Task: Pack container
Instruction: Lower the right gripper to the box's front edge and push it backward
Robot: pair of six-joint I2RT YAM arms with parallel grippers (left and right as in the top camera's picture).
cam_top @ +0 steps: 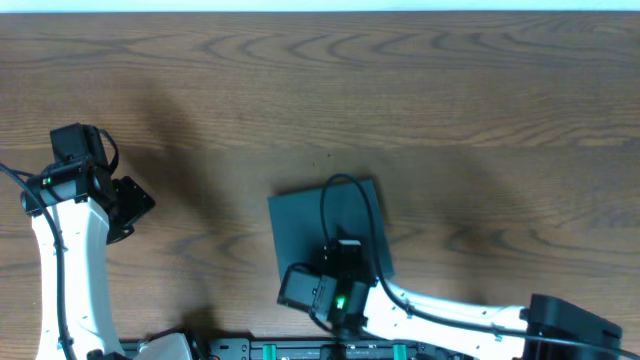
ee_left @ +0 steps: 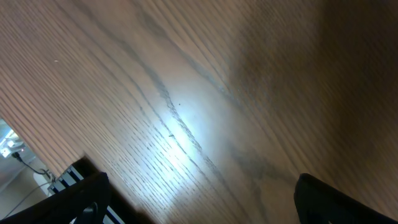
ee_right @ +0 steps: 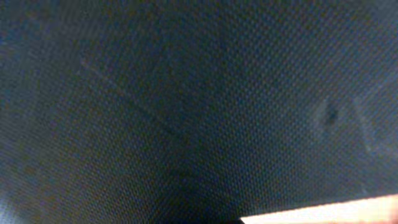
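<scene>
The dark teal-green container [cam_top: 300, 225] lies in the middle of the wooden table with its flat lid shut. My right gripper [cam_top: 343, 258] is down at the near side of the container. The right wrist view is filled by the container's matte surface [ee_right: 186, 93] at very close range, and no fingers show there, so I cannot tell whether the jaws are open or shut. My left gripper [cam_top: 128, 205] is far to the left, apart from the container. Its fingers stand wide apart over bare wood in the left wrist view [ee_left: 199, 202], open and empty. No snack packets are in view.
The wooden table [cam_top: 450, 110] stretches around the container. A black cable [cam_top: 362, 205] from the right arm arcs over the lid. A pale strip [ee_right: 323, 213] shows at the bottom right of the right wrist view.
</scene>
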